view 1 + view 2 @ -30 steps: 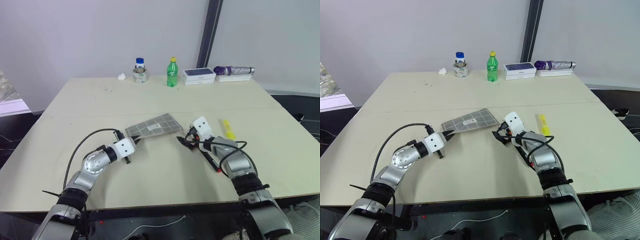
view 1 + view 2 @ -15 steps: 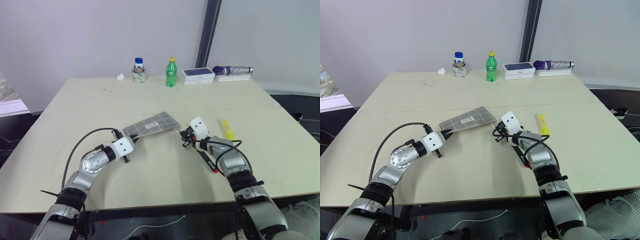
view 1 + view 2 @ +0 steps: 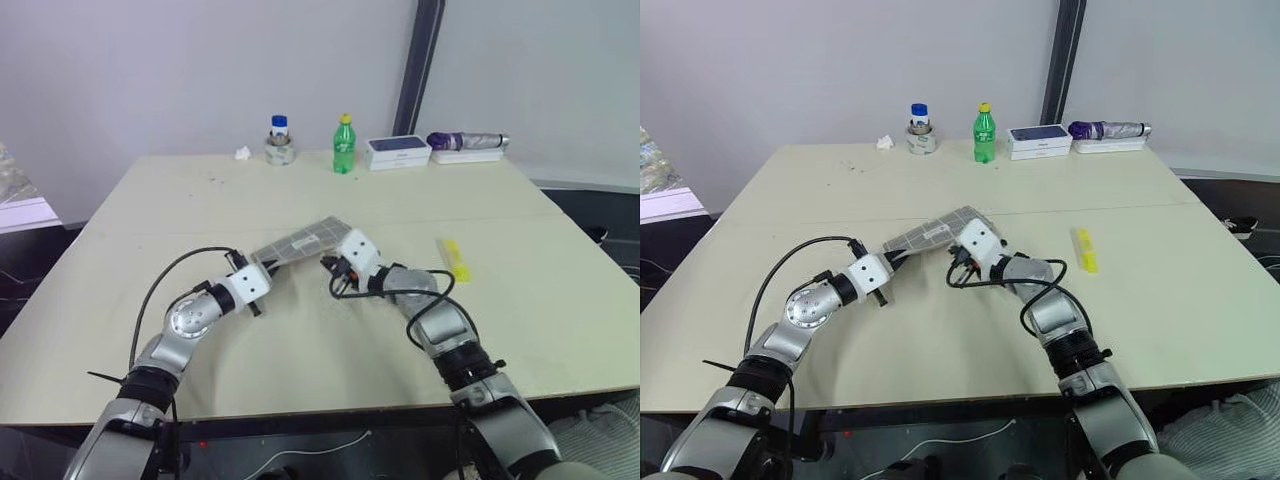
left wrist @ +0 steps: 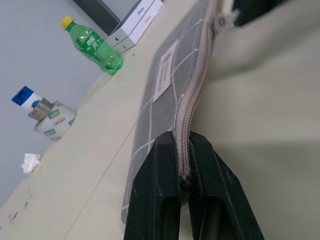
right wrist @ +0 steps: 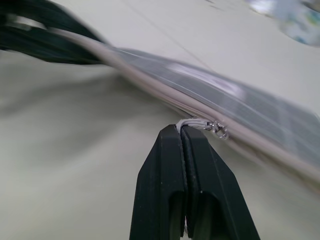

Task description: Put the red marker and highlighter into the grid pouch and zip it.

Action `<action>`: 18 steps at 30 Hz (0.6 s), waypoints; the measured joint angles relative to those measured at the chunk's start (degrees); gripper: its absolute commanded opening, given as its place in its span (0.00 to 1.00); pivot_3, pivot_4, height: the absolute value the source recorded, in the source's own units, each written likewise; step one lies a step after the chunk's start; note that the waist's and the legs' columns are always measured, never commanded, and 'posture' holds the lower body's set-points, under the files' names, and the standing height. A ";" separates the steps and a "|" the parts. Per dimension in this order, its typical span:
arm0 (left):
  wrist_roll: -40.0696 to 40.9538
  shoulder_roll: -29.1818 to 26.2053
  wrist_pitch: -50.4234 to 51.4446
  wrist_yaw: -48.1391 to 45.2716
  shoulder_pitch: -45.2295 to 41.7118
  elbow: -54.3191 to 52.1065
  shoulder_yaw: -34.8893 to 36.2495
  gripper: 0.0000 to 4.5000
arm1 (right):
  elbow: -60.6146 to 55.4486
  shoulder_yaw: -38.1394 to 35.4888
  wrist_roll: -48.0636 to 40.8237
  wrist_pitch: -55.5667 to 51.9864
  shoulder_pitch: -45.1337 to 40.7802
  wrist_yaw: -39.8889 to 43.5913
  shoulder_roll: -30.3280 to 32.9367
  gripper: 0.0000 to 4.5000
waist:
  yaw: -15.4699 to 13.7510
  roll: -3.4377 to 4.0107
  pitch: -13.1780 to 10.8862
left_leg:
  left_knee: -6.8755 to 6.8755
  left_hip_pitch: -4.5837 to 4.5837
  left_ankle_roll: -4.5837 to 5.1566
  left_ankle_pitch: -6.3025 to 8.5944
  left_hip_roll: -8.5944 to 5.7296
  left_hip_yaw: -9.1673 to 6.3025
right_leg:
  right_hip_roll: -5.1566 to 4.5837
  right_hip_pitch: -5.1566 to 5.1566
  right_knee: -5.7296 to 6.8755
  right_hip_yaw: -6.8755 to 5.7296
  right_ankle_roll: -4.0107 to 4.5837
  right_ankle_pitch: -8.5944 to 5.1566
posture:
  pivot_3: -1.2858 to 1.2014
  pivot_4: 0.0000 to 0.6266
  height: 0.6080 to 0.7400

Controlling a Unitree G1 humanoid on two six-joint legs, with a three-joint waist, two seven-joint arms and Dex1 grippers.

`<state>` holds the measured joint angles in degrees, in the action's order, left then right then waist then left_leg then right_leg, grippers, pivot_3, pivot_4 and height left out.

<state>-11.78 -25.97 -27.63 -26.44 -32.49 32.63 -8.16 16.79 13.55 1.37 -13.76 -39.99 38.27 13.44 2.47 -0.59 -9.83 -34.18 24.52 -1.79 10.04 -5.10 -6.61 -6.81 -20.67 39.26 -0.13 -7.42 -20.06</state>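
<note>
The grid pouch (image 3: pixel 305 240) is held tilted above the table, its zipper edge toward me. My left gripper (image 3: pixel 262 270) is shut on the pouch's left end, its fingers (image 4: pixel 165 165) clamping the zipper edge. My right gripper (image 3: pixel 328 263) is shut on the white cord of the zipper pull (image 5: pixel 212 127), partway along the zipper (image 4: pixel 195 95). The yellow highlighter (image 3: pixel 453 258) lies on the table to the right of my right arm. The red marker is hidden.
Along the table's far edge stand a blue-lidded jar (image 3: pixel 279 140), a green bottle (image 3: pixel 344 145), white boxes (image 3: pixel 397 151) and a purple folded item (image 3: pixel 466 141). A crumpled tissue (image 3: pixel 242 153) lies to the left of the jar.
My right gripper closed at the pouch's right corner, then moved left along the zipper edge with the pull. The left gripper kept its hold and stayed in place.
</note>
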 measured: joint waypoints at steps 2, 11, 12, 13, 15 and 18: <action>0.00 0.34 -0.01 0.00 0.00 0.17 -0.07 0.00 | -0.87 1.44 0.21 0.28 0.45 0.89 -0.17 0.01 | 0.02 0.00 0.00 | 0.00 0.00 0.01 0.00 0.00 -0.01 | 0.00 0.00 0.00 -0.01 0.00 0.00 | 0.52 0.24 1.00; -0.27 1.47 -0.07 0.33 -1.34 1.15 -0.45 0.00 | -0.67 8.05 4.02 5.73 0.28 2.65 -3.33 0.01 | 0.04 0.00 0.00 | 0.01 0.00 -0.02 -0.01 0.01 -0.01 | 0.01 -0.01 0.00 -0.01 0.00 0.00 | 0.52 0.24 1.00; -0.27 1.51 -0.07 0.51 -1.34 1.15 -0.45 0.00 | -0.57 7.95 4.06 6.55 0.17 2.65 -3.39 0.01 | 0.00 -0.01 0.00 | 0.01 0.00 -0.02 -0.01 0.00 -0.02 | 0.01 -0.01 0.00 -0.01 0.00 0.00 | 0.52 0.24 1.00; -0.27 1.50 -0.12 0.58 -1.34 1.14 -0.44 0.00 | -0.56 7.77 4.01 6.86 0.11 2.65 -3.50 0.01 | 0.01 -0.01 0.00 | 0.01 0.00 -0.03 -0.02 0.00 -0.02 | 0.01 -0.01 0.00 -0.01 0.00 0.00 | 0.52 0.24 1.00; -0.30 1.49 -0.34 0.66 -1.34 1.13 -0.47 0.00 | -0.50 7.09 4.00 6.99 0.07 2.65 -3.74 0.01 | 0.04 -0.01 0.00 | 0.01 0.00 -0.03 -0.02 0.01 -0.02 | 0.01 -0.01 0.00 -0.01 0.00 0.00 | 0.52 0.24 1.00; -0.80 1.46 -0.47 0.82 -1.27 1.07 -0.65 0.00 | 0.76 7.02 4.70 8.36 -0.69 2.70 -3.00 0.01 | 0.04 -0.01 0.00 | 0.01 0.00 -0.04 -0.02 0.01 -0.02 | 0.01 -0.01 0.00 -0.01 0.00 0.00 | 0.52 0.24 1.00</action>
<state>-12.58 -24.51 -28.09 -25.62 -33.76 33.70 -8.80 17.56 20.57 6.06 -5.41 -40.68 40.98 10.44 2.51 -0.60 -9.83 -34.17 24.52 -1.83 10.01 -5.09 -6.63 -6.79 -20.69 39.27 -0.14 -7.42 -20.06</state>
